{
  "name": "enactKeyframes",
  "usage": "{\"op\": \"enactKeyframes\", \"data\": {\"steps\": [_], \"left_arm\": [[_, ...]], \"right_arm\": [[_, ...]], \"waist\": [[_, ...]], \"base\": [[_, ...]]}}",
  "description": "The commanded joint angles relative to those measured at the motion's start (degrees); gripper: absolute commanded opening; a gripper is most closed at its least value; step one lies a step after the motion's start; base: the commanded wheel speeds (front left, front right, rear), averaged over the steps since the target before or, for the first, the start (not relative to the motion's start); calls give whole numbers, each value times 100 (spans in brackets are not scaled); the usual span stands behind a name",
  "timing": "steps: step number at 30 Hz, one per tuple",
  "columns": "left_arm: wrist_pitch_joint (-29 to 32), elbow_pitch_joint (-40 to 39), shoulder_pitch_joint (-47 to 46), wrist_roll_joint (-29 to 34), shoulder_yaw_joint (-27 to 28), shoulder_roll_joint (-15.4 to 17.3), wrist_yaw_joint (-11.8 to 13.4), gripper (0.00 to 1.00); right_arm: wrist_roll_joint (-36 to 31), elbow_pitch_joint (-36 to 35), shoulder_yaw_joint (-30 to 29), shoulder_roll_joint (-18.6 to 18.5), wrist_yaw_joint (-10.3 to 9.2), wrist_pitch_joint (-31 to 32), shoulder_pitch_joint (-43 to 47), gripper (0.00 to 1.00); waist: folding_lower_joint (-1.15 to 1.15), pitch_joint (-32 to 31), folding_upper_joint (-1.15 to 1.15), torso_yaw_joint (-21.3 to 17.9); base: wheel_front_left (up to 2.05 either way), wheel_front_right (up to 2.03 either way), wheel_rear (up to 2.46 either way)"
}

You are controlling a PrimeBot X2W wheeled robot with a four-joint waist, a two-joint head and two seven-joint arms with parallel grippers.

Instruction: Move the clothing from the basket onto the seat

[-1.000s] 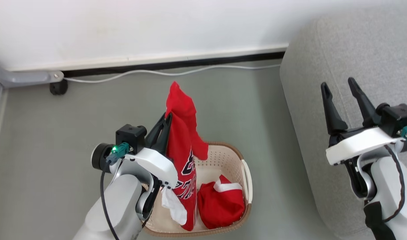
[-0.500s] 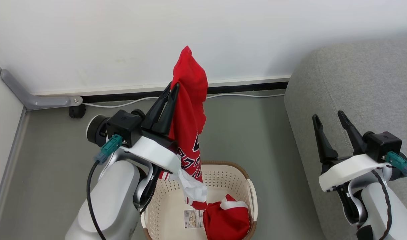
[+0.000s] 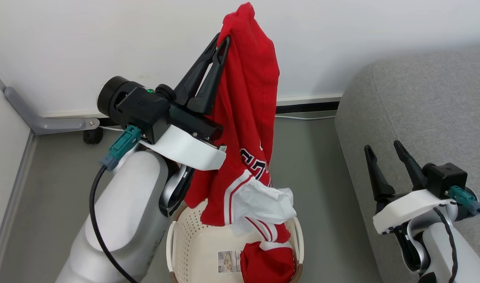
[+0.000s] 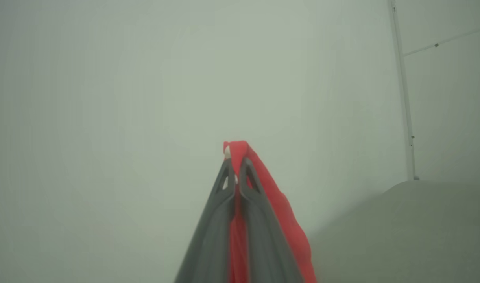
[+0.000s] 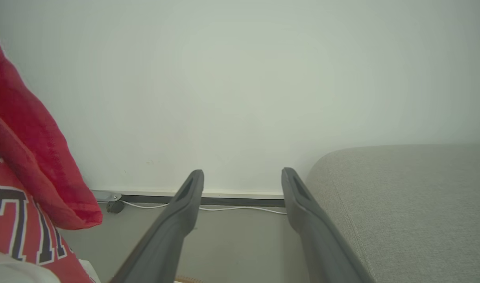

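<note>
We've got our left pincer (image 3: 222, 39) clamped on the jersey (image 3: 248, 118), dangling over the basket (image 3: 192, 243), hem maybe brushing it. Other red piece (image 3: 267, 264) sits inside, nothing on the seat (image 3: 421, 110) yet; right pincer (image 3: 382, 146) wide, empty.

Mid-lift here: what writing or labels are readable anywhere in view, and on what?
On the red garment: dark white-edged lettering, creased and cut off; no whole word readable.
On the basket base: a sticker, print too small to read.
No other text seen.
</note>
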Motion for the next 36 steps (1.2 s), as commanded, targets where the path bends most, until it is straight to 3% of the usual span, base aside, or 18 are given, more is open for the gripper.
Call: {"op": "enactKeyframes", "data": {"steps": [1,9,18,23,36], "left_arm": [[60,-188,-288,23,171,124,-24,0],[89,-253,-274,-12,41,84,-23,0],[97,-245,-331,-18,-130,16,0,0],[79,-259,-396,-32,-229,-24,-9,0],[34,-215,-513,-116,-630,-145,-21,0]], "right_arm": [[-27,-122,128,-12,24,-35,1,100],[305,-742,712,66,24,-35,-76,100],[842,-1624,2261,-248,24,-35,-361,100],[884,-1310,2763,-307,24,-35,-719,100],[1165,-147,3468,54,24,-35,-1439,100]], "waist": [[0,-16,0,-8],[0,-29,0,-38],[0,37,0,-7],[0,72,0,39],[0,100,0,345]], "base": [[0,0,0],[0,0,0],[0,0,0],[0,0,0],[0,0,0]]}}
